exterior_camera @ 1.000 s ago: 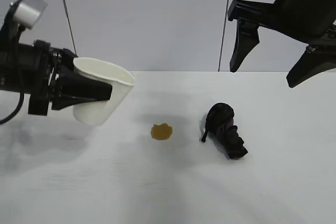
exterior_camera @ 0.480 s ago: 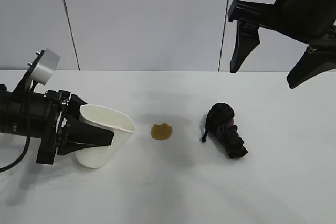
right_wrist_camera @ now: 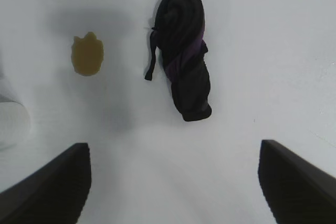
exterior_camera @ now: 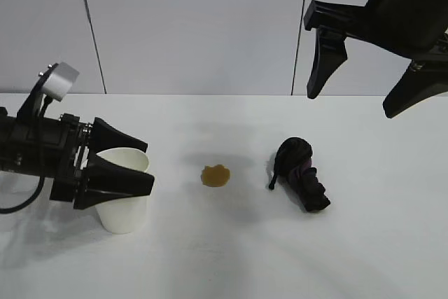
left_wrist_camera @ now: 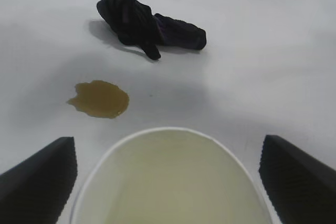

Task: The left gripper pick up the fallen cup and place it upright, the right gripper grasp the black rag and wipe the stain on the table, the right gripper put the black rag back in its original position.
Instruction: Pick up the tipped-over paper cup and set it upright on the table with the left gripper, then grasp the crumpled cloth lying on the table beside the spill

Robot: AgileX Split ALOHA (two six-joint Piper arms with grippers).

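Note:
The white paper cup (exterior_camera: 126,211) stands upright on the white table (exterior_camera: 231,257) at the left. My left gripper (exterior_camera: 148,166) is open, with one finger on each side of the cup's rim and a gap to the cup (left_wrist_camera: 173,192) on both sides. The brownish stain (exterior_camera: 215,176) lies in the middle of the table, to the right of the cup. The black rag (exterior_camera: 302,173) lies bunched to the right of the stain. My right gripper (exterior_camera: 350,103) is open and empty, high above the rag (right_wrist_camera: 185,61).
A grey panelled wall (exterior_camera: 196,26) stands behind the table's far edge. The stain (right_wrist_camera: 87,54) and the cup's edge (right_wrist_camera: 10,124) also show in the right wrist view. The stain (left_wrist_camera: 100,99) and rag (left_wrist_camera: 147,22) lie beyond the cup in the left wrist view.
My left gripper brought the tilted cup down to the table, set it upright, and opened its fingers off it. The right arm has not moved.

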